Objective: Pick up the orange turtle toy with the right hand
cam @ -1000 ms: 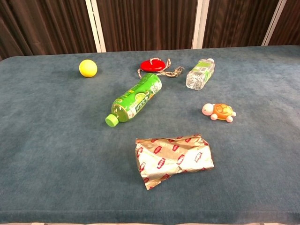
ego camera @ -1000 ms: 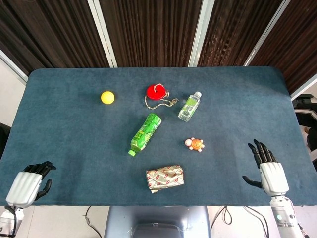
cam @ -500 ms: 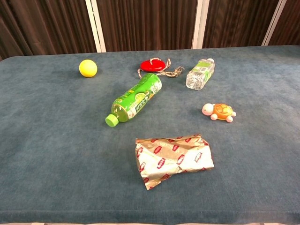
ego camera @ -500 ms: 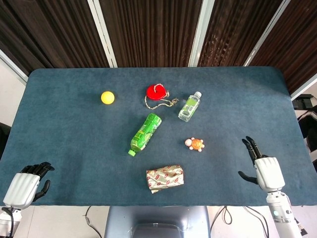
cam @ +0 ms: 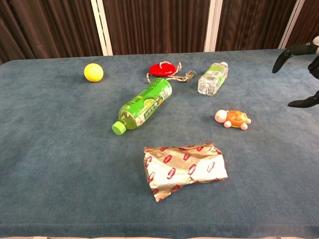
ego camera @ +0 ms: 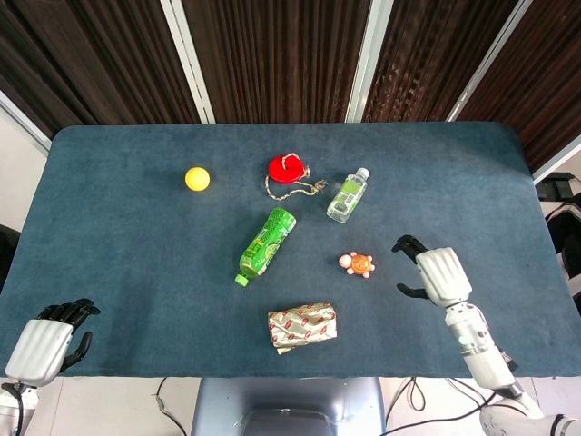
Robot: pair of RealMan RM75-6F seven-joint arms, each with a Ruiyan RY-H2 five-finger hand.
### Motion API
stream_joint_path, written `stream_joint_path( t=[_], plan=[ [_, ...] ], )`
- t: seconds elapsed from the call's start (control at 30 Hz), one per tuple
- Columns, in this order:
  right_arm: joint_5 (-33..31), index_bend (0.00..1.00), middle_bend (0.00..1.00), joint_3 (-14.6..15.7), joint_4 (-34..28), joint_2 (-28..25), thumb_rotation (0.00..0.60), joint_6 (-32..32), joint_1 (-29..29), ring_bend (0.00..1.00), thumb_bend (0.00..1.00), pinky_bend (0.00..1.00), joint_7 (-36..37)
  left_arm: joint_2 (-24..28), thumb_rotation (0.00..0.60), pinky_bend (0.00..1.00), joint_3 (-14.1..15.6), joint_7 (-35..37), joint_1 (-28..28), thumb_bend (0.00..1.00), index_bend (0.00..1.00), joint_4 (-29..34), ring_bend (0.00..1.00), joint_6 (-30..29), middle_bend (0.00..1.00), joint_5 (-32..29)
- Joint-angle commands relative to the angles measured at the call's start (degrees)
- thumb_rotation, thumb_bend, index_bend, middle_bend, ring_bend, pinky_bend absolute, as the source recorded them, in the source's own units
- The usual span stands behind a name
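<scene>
The orange turtle toy (ego camera: 358, 264) (cam: 233, 119) lies on the blue table, right of centre. My right hand (ego camera: 434, 273) hovers a short way to its right, fingers spread toward it, holding nothing. Only its dark fingertips (cam: 302, 74) show at the right edge of the chest view. My left hand (ego camera: 45, 336) sits at the table's near left corner, fingers curled, nothing in it.
A crumpled foil snack bag (ego camera: 302, 326) lies in front of the turtle. A green bottle (ego camera: 268, 243) lies to its left, a clear bottle (ego camera: 348, 195) behind it. A red disc with rope (ego camera: 289, 169) and a yellow ball (ego camera: 197, 178) sit further back.
My right hand has swung in from the table's near right edge to a spot just right of the turtle. The left hand has stayed in place at its corner.
</scene>
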State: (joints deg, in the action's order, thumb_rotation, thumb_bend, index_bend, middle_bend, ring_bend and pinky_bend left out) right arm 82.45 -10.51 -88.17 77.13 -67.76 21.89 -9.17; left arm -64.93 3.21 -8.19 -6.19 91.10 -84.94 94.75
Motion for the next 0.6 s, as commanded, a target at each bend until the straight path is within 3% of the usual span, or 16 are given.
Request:
stream_joint_path(
  t=[0.03, 0.27, 0.6],
  plan=[
    [-5.07, 0.45, 0.39, -1.77, 1.38, 2.71, 0.600, 3.90, 2.63, 0.94, 0.24, 1.00, -4.18, 0.15, 0.600, 0.37, -0.10, 0.50, 0.13, 0.48, 0.35, -0.06, 0.33, -0.34, 0.27, -0.02],
    [-12.85, 0.45, 0.39, -3.21, 5.90, 8.47, 0.600, 8.99, 6.88, 0.94, 0.24, 1.00, -8.70, 0.53, 0.600, 0.37, -0.26, 1.88, 0.47, 0.48, 0.35, -0.20, 0.33, -1.10, 0.27, 0.03],
    [-14.60, 0.49, 0.39, -2.70, 12.64, 15.24, 0.600, 9.81, 9.99, 0.94, 0.24, 1.00, -9.21, 0.97, 0.600, 0.37, -0.08, 3.26, 0.89, 0.48, 0.35, -0.34, 0.33, -2.11, 0.27, 0.86]
  ],
)
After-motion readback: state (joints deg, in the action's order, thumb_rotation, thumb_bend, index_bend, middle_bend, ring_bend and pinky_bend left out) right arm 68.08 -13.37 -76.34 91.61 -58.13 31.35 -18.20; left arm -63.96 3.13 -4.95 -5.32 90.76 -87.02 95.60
